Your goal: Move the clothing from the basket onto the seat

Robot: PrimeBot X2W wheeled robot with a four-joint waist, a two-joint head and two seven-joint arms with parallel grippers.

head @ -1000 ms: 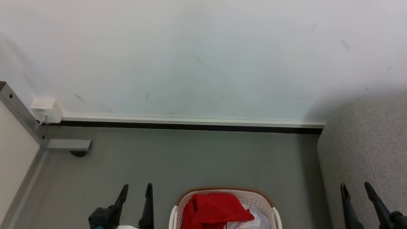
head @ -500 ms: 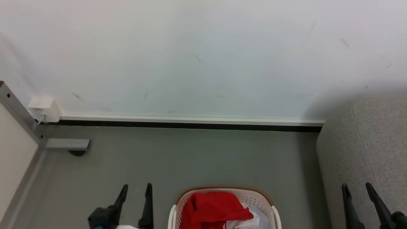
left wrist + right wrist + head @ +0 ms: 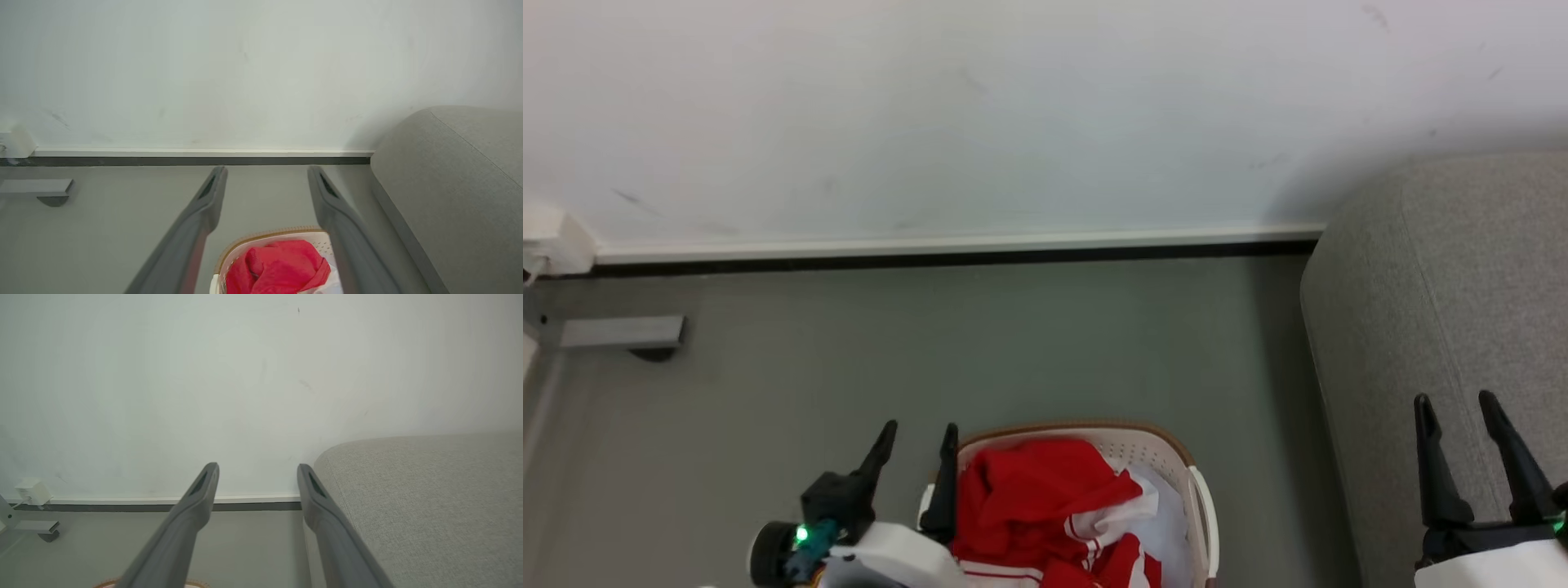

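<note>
1. Hanging at bottom left, the left gripper (image 3: 920,428) has its fingers parted and empty, just beside the basket (image 3: 1176,447). The right gripper (image 3: 1455,400), bottom right, is likewise parted and empty.
2. The clothing (image 3: 1037,498) lies bunched in the basket, bottom centre. Grasp, carry and placement all remain.
3. The heap has no clear heading; its length appears to run up-frame.
4. The seat (image 3: 1445,269) is at the right.

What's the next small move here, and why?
Probably swing the left gripper right and down onto the clothing: it hovers open just beside the basket, the red garment lies heaped on top inside, and the right gripper, also open, sits by the seat, farther off.
</note>
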